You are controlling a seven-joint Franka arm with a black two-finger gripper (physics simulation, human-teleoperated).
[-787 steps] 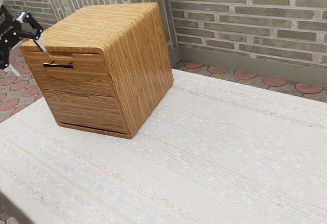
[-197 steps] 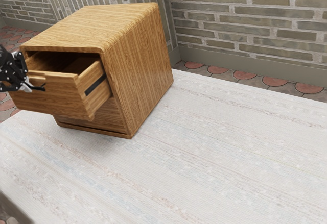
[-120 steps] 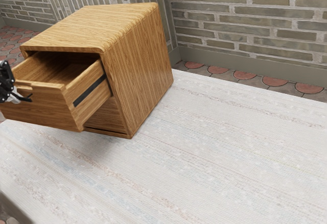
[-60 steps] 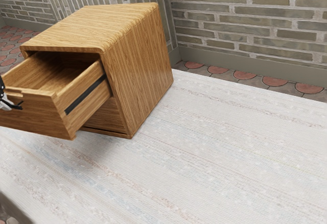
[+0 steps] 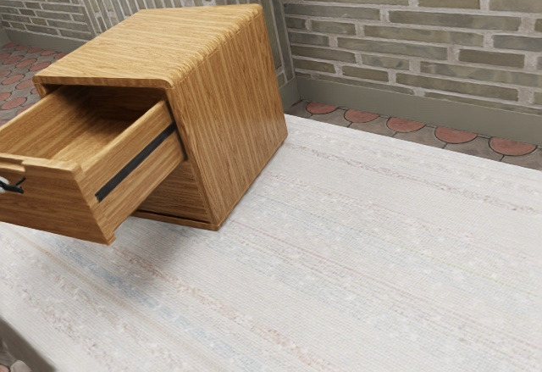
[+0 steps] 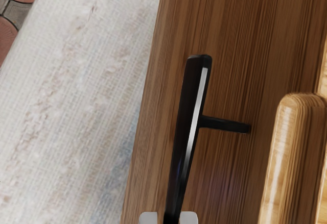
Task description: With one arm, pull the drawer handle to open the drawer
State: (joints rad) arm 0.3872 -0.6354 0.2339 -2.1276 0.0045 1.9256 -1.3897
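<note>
A wooden two-drawer cabinet [image 5: 216, 75] stands on the pale table [image 5: 356, 245] at the exterior view's left. Its top drawer [image 5: 80, 156] stands far out toward the exterior view's left edge, with its inside bare. The end of the black drawer handle [image 5: 10, 187] shows at that edge. In the wrist view the black handle [image 6: 190, 127] runs along the drawer front [image 6: 245, 45]. My gripper [image 6: 168, 218] is shut on the handle, with pale fingertips [image 6: 148, 218] on either side of the bar.
The lower drawer [image 5: 174, 196] is shut under the open one. A brick wall [image 5: 406, 24] and red paving [image 5: 457, 135] lie beyond the table's far edge. The table's near corner [image 5: 13, 334] drops off at the lower left.
The top drawer has slid steadily farther out toward the exterior view's left. My gripper, holding the handle, has passed beyond that view's left edge.
</note>
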